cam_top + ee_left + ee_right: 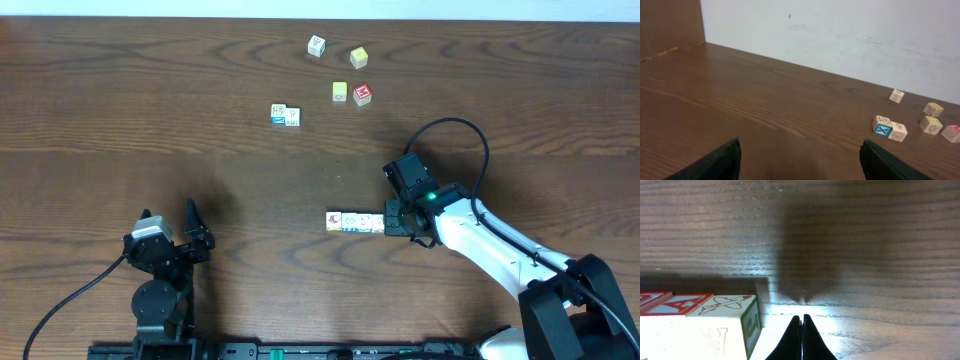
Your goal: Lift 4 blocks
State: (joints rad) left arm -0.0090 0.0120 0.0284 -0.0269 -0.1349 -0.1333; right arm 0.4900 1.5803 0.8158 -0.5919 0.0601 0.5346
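Right gripper (801,319) closed, just beside the row of blocks (354,221)

The desk (120,110) was dark brown with a wavy wood grain. The row of blocks (705,325) had cream faces. Its tops were red-edged, one with a red letter A on pale blue and one with a red-outlined aeroplane, and one side was green-bordered. The pair of blocks (888,128) was cream with dark drawings, apart from one bright blue face with a white X. The lone block (897,95) was pale cream. The two yellow cubes (933,109) had yellow tops, and the red-topped cube (362,94) bore a white mark. The left tool (800,150) and the right tool (801,317) were both black. The wall (840,35) was a pale bluish white.
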